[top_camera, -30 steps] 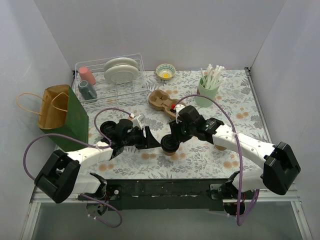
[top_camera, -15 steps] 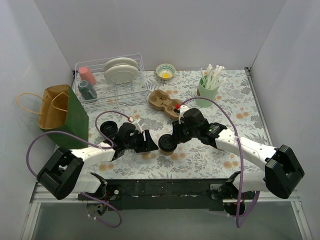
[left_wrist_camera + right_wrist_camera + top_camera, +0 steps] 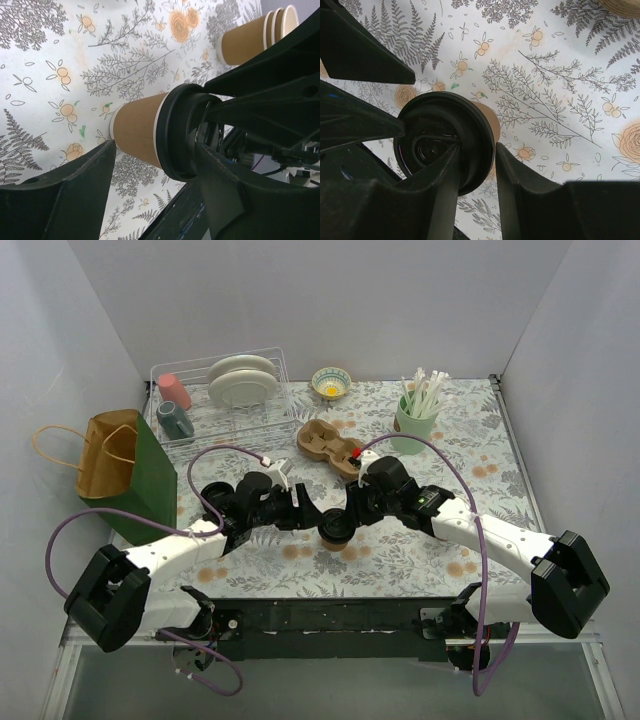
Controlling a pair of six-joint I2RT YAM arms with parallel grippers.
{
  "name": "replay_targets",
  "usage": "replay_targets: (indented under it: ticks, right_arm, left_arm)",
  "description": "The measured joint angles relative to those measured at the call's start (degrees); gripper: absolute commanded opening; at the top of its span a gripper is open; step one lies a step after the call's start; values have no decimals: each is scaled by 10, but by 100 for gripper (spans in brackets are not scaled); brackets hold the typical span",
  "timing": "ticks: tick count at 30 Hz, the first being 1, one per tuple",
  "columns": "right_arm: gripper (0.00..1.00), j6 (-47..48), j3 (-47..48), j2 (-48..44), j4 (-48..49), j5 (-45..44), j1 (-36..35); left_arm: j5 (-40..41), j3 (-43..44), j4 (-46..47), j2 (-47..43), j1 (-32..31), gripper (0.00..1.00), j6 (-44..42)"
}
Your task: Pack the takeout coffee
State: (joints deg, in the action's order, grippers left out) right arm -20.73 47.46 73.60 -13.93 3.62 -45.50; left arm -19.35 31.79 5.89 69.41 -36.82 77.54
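The takeout coffee stands upright on the table, near the front edge at mid-width, between the two arms. On the left gripper you see the jaws apart, one on each side of the cup; whether they touch it cannot be told. The right gripper has its jaws clamped on the rim of the black lid, one inside and one outside.

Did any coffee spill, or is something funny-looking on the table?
Nothing stands out: the takeout coffee has its black lid on, no spill shows around it, and the right gripper pinches its rim.
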Motion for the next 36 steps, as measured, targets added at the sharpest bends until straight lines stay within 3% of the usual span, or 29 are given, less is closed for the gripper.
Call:
replay_targets:
  ticks: [12, 22, 36]
  right_arm:
    - [38, -13, -36, -13, 44, 3, 0]
    - [37, -39, -95, -38, 127, 0, 1]
    - [39, -13, 5, -8, -32, -11, 0]
  left_arm:
    - [4, -25, 64, 33, -9, 45, 26]
    - [12, -77, 156, 37, -11, 51, 78]
    - [80, 109, -105, 41, -13, 66, -14]
